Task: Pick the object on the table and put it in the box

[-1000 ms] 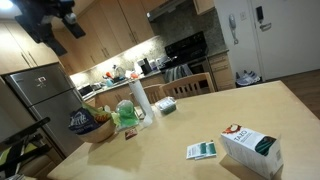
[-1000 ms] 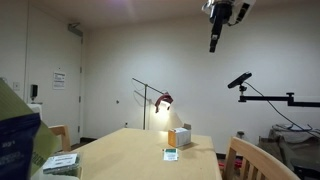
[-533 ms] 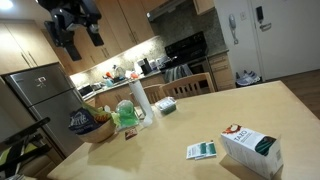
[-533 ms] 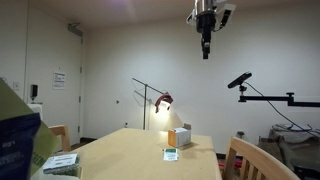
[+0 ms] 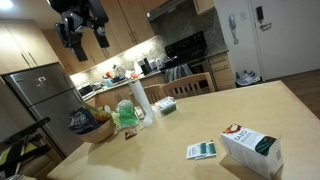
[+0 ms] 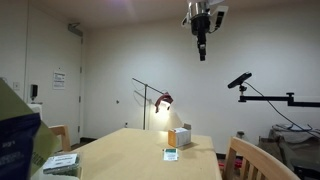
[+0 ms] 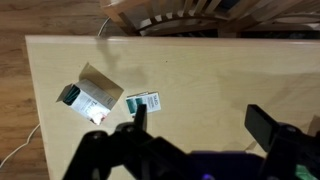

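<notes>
Gripper [image 5: 85,40] spread wide and empty, hanging high in the air above the table [image 5: 190,115], well apart from the dark teal packet [image 7: 144,102] lying flat on the wood below, just beside the white box [image 7: 90,92] and outside it, with a wooden chair [image 7: 190,12] at the table's edge.

The box [image 5: 251,150] stands on the desk [image 5: 200,118] near one end edge. The packet [image 5: 201,150] lies flat just beside it, on the side toward the desk's middle. At the opposite end, a bag [image 5: 82,123] and a roll [image 5: 138,98] stand close together near the edge, and a second packet [image 5: 165,105] lies just beside the roll. A chair [image 5: 180,88] stands at the long edge beyond them. The gripper [image 5: 85,40] hangs high above the desk, well apart from box and packet.
</notes>
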`<state>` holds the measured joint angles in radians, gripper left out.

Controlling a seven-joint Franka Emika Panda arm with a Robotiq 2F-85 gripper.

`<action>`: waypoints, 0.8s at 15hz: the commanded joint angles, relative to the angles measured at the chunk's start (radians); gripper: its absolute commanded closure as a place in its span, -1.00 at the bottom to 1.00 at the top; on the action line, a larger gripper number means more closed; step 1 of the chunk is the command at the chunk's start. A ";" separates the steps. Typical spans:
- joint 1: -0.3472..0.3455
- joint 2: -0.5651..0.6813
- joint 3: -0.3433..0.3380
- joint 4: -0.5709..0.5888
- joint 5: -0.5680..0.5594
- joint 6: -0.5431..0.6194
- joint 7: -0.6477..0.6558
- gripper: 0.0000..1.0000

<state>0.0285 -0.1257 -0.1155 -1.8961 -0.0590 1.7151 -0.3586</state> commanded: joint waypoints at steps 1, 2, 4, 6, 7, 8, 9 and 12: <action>-0.033 0.039 0.031 0.034 0.000 0.009 0.199 -1.00; -0.037 0.061 0.033 0.048 0.002 0.024 0.253 -1.00; -0.048 0.105 0.030 0.071 0.022 0.075 0.344 -1.00; -0.058 0.171 0.028 0.113 0.033 0.113 0.437 -1.00; -0.062 0.199 0.026 0.132 0.037 0.125 0.482 -1.00; -0.066 0.227 0.025 0.152 0.036 0.128 0.510 -1.00; -0.069 0.260 0.024 0.176 0.038 0.129 0.529 -1.00; -0.084 0.367 0.023 0.263 0.056 0.107 0.495 -1.00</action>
<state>-0.0350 0.1356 -0.0983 -1.7446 -0.0335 1.8488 0.1440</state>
